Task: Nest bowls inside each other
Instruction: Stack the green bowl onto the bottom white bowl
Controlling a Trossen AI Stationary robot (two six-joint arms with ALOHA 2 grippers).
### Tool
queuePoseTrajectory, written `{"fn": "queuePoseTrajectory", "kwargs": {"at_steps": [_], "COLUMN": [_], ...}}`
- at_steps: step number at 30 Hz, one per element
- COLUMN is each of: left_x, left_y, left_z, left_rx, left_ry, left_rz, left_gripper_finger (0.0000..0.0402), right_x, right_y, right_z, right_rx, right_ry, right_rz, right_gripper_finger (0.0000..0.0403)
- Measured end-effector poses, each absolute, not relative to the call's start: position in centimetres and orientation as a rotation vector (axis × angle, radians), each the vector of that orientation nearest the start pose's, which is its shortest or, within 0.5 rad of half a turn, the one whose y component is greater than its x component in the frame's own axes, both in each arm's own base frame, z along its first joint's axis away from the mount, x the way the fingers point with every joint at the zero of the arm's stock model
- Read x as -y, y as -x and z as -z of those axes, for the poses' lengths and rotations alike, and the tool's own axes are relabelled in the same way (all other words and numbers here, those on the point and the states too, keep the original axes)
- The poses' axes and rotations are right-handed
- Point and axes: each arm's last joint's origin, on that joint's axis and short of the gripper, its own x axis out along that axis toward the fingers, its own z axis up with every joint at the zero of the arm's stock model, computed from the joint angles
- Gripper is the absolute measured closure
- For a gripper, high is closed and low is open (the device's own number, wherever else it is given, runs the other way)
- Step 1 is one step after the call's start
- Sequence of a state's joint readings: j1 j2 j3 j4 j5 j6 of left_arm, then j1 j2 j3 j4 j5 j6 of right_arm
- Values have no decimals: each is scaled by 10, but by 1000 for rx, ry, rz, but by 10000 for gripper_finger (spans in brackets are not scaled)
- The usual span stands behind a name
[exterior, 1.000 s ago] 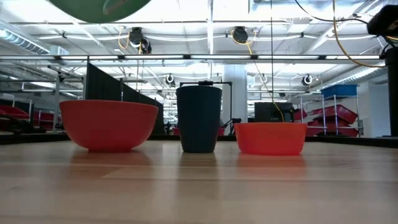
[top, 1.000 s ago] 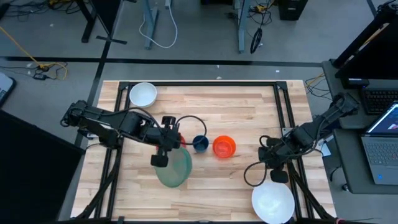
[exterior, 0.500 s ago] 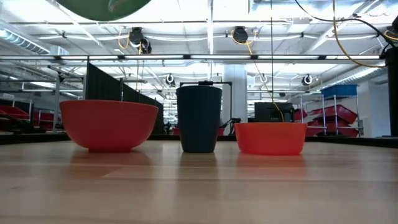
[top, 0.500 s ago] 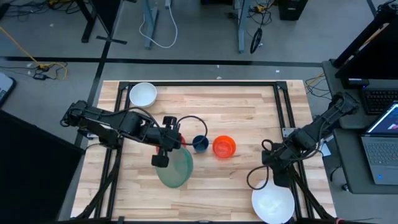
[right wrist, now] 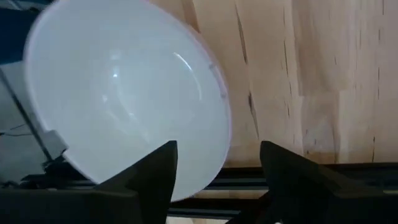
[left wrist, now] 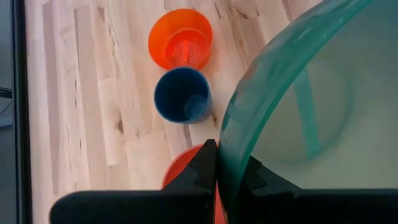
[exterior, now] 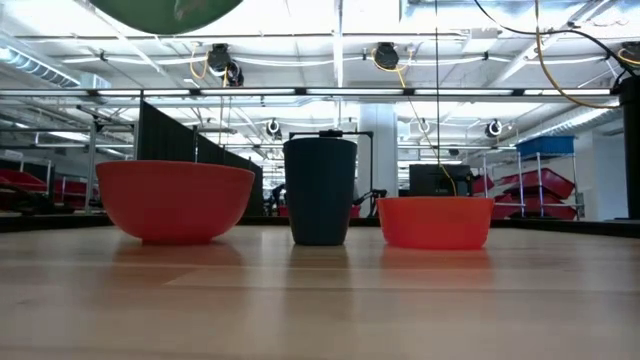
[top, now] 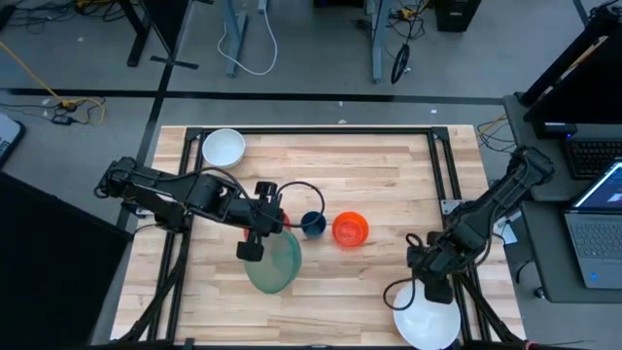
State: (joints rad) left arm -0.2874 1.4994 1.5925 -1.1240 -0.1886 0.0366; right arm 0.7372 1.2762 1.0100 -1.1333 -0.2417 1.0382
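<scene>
My left gripper (top: 266, 231) is shut on the large green bowl (top: 272, 261), which hangs above the table's middle (exterior: 160, 12). Below it sits the red bowl (exterior: 175, 200), partly under the gripper (left wrist: 186, 171). To its right stand the dark blue cup (top: 313, 225) and the orange bowl (top: 350, 229). The small white bowl (top: 224, 148) sits far left. My right gripper (right wrist: 217, 168) is open over the rim of the large white bowl (right wrist: 124, 93) at the near right corner (top: 426, 326), with one finger over its inside and one over the table. My left gripper pinches the green bowl's rim (left wrist: 221, 163), one finger (left wrist: 252, 177) inside the bowl and the other (left wrist: 199, 168) outside. The fingers slant down from the table's left. The bowl is lifted clear of the table and tilted.
A black metal frame (top: 447, 165) runs along the table's edges. The large white bowl reaches over the near frame rail (right wrist: 280, 177). Bare wood lies between the orange bowl and the right arm (top: 389, 194). A laptop (top: 598, 224) stands beyond the right edge.
My right gripper has gone toward the table's near edge and down, and now stands over the far rim of the large white bowl. My left gripper and the green bowl have kept still.
</scene>
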Motion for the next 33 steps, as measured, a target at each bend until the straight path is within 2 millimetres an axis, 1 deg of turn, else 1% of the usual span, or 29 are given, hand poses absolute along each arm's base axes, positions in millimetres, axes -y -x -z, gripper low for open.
{"fn": "queuePoseTrajectory", "kwargs": {"at_steps": [6,12,18,30,33], "left_x": [77,77,77,77,77], "left_y": [-279,-279,-279,-279,-279], "left_z": [-367,-367,-367,-367,-367], "left_rx": [-1001,-1001,-1002,-1002,-1002], "left_ry": [-282,-282,-276,-294,-296], "left_rz": [112,112,122,135,138], "left_gripper_finger": [401,402,402,402,402], "right_x": [-154,-159,-163,-176,-178], "right_y": [-158,-163,-168,-181,-184], "right_z": [-242,-232,-223,-207,-201], "right_rx": [-1679,-1710,-1728,-1722,-1714], "right_ry": [-479,-481,-465,-492,-501], "right_rz": [121,191,213,163,157], "right_gripper_finger": [185,183,183,183,184]}}
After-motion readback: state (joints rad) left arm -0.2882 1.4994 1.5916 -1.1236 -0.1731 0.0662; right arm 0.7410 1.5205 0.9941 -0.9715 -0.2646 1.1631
